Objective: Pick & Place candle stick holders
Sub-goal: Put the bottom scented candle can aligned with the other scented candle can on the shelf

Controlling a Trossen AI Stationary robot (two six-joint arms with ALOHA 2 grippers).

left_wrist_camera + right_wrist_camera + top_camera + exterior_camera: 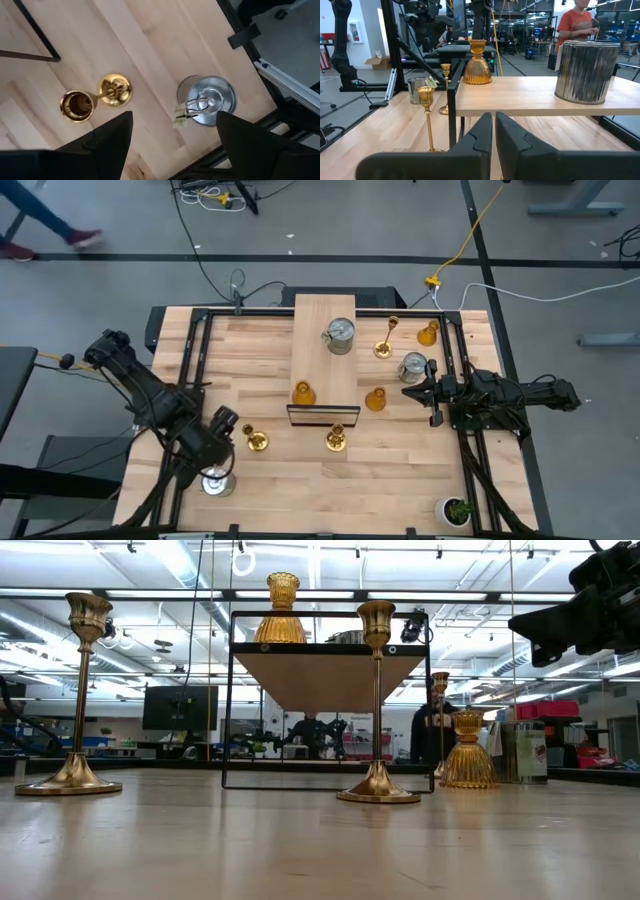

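Observation:
My left gripper [222, 452] [175, 122] hangs open above the table's near left part, pointing steeply down, with nothing between its fingers. Below it stand a silver can [216, 481] [207, 100] and a gold candlestick [255, 440] [95, 97], each on its base. Another gold candlestick [335, 440] stands in front of the raised shelf [325, 370]. The shelf carries a silver can [340, 335] and an amber holder [303, 393]. My right gripper [408, 392] [493, 137] waits shut and level at the right.
On the table right of the shelf stand a gold candlestick [385, 343], two amber holders [428, 333] [375, 399] and a silver can [413, 366]. A small potted plant [458, 510] sits at the near right corner. Black rails [200, 360] run along the table's sides.

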